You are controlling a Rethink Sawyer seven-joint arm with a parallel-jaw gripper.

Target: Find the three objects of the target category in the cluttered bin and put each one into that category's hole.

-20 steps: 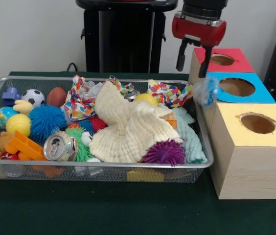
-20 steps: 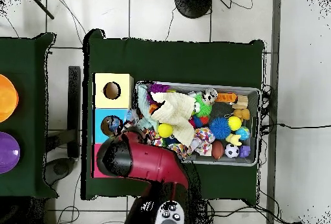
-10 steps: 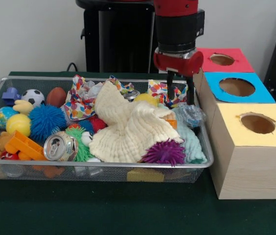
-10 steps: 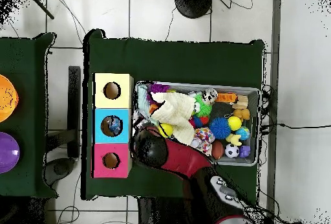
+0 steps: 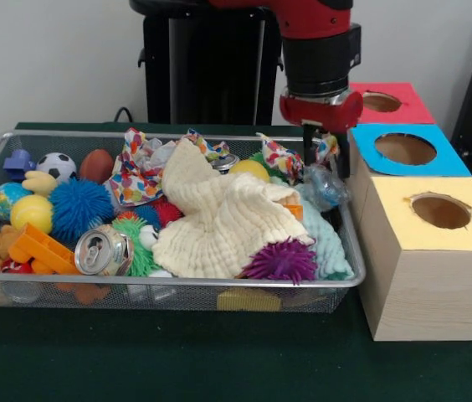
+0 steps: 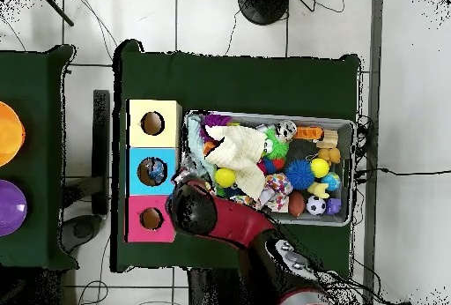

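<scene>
My gripper [image 5: 325,161] hangs low over the right end of the wire bin [image 5: 169,283], next to the blue-topped box [image 5: 406,151]. Its two fingers stand apart, and a fold of the colourful patterned cloth [image 5: 278,157] shows between them. A crumpled piece of clear plastic [image 5: 324,186] lies just below the fingertips. The red-topped box [image 5: 380,102] stands behind the blue one and the yellow-topped box [image 5: 437,251] in front. In the overhead view the arm's red head [image 6: 192,209] hides the gripper, and something pale lies in the blue box's hole [image 6: 155,171].
The bin is packed: a cream cloth [image 5: 219,218] in the middle, a purple spiky ball [image 5: 282,261], a drink can [image 5: 102,249], a blue spiky ball [image 5: 79,207], a football [image 5: 56,165] and other toys. The three boxes stand close against the bin's right wall.
From above the red box, the gripper swung down into the bin's right end, then shifted right toward the boxes. The patterned cloth bunched up. The plastic piece seen by the blue box is still in view.
</scene>
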